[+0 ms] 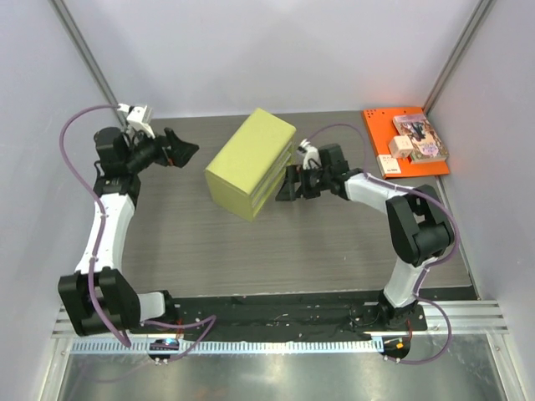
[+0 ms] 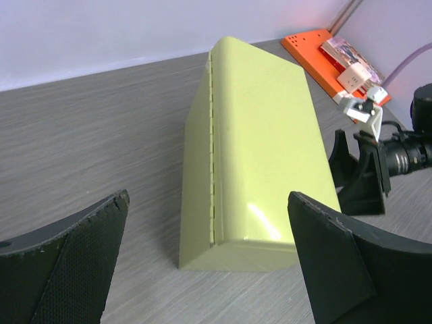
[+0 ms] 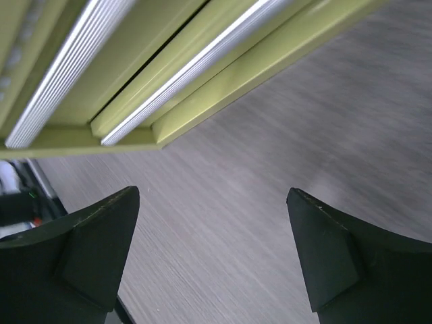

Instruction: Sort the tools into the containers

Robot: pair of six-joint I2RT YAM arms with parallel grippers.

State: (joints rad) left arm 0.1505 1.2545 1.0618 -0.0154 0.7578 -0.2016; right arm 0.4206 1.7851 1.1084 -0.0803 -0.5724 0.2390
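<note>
the grey desk [image 1: 209,251] carries a yellow-green drawer chest [image 1: 249,159] at its middle, set askew, drawer fronts toward the right arm. an orange tray [image 1: 378,125] lies at the far right corner. the left fingers [image 2: 74,263] hang spread and empty, off to the chest's left. the right fingers [image 3: 88,250] are spread, empty, just before the silver drawer pulls [image 3: 196,64]. a picture box and small pale boxes sit on the tray. likely step: opening a drawer. next, close squarely on one pull and draw straight out.
</note>
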